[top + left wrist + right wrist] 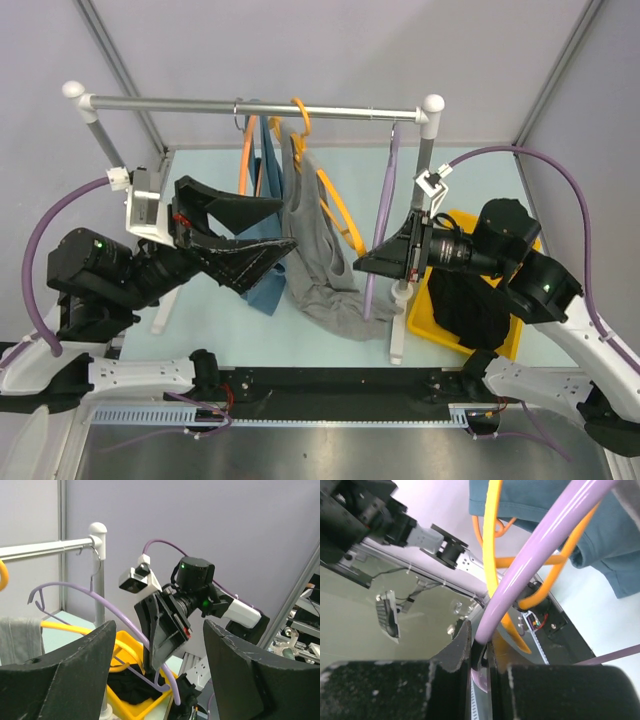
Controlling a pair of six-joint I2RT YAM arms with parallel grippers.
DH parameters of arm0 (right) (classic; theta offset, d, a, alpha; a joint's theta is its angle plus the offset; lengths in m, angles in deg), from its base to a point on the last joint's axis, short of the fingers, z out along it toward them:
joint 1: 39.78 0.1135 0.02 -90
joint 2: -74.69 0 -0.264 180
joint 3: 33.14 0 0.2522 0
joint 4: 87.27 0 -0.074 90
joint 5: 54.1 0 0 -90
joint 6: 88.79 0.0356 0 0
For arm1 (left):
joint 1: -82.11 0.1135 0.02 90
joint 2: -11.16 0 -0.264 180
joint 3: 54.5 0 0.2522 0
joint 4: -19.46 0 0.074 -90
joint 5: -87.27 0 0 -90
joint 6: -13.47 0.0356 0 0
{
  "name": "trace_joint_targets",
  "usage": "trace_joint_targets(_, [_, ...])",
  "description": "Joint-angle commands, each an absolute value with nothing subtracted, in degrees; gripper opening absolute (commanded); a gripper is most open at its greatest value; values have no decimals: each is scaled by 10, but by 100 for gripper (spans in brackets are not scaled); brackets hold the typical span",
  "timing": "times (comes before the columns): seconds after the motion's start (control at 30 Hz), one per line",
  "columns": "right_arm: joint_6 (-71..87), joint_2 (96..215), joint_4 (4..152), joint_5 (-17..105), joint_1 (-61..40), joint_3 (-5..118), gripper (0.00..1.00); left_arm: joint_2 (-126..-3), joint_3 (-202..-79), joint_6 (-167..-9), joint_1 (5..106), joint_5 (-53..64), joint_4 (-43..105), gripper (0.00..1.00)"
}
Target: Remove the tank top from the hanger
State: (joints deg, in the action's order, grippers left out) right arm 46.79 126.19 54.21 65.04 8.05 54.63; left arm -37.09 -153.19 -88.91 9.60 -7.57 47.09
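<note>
The limp, light grey tank top [312, 235] is hanging beside the released left end effector [283, 225]; a strap is being favoured as the hold. The purple plastic hanger [386, 195] is being clenched by the right end effector [360, 265].

A plain grey tank top [312, 245] hangs next to a teal-blue garment [266, 215]; neither has any print or pattern. One hanger is bright orange [340, 213], and a second, the lilac hanger [388, 190], is a pale glossy purple. The rail [330, 111] is silver metal with white end knobs [432, 103]. A yellow bin [422, 310] holds crumpled black cloth [465, 305]. The table [210, 320] is a pale mint green, with a strip of brushed grey steel along its near edge. The left gripper [288, 225] and right gripper [358, 265] are matte black. Both arms are black with white lower segments, and each has a small green light. Their cables [515, 150] are purple. The walls are pale grey.
</note>
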Motion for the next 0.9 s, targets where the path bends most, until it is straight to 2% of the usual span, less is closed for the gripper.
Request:
trace_joint_targets(0.0, [502,1272,632,704,55,581,0,-365,-1521,-884,94,-87,461,75])
trace_joint_targets(0.87, [464,1294,624,701,89,649,0,-374,-1516,-882,94,-98,470,75])
